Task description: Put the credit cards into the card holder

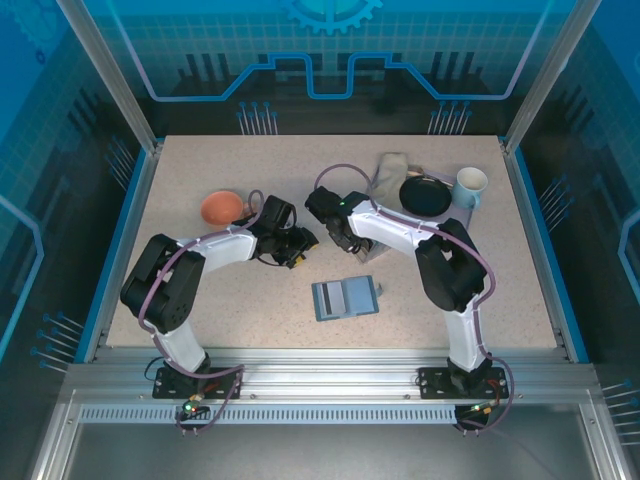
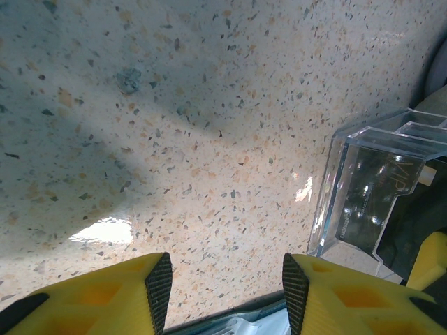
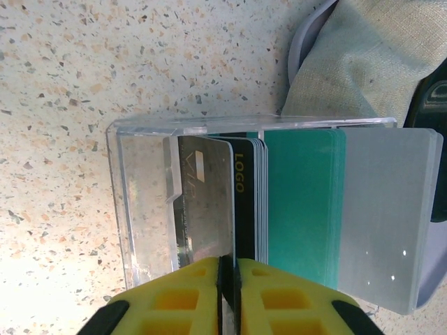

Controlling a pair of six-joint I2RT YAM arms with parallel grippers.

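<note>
In the right wrist view the right pincer (image 3: 228, 283) stands closed to a hairline gap on the near edge of a silver-grey card (image 3: 202, 202), the front one of the credit cards (image 3: 300, 202) packed upright in a clear box (image 3: 140, 202). Behind it sit a dark card marked LOGO, then teal ones and a pale grey one. A cloth (image 3: 363, 63) lies past the box, at the upper right of that frame.

The left pincer (image 2: 223, 286) hangs about half open over bare counter (image 2: 174, 139) with nothing between its fingers; the clear box stands just to its right in its own view.

The card holder (image 1: 345, 297) lies open and flat at the lower middle of the overhead frame, near the box but apart from it.

The step in hand looks like drawing this one card out. To do it well:

- Pull straight along the card's own plane, so that it clears the box wall.
- Avoid dragging the dark neighbour with it.
- Keep the pinch firm, since a thin card held by one edge may swivel.
- Watch the box, which may lift or slide; the left pincer is well placed to steady it.
</note>
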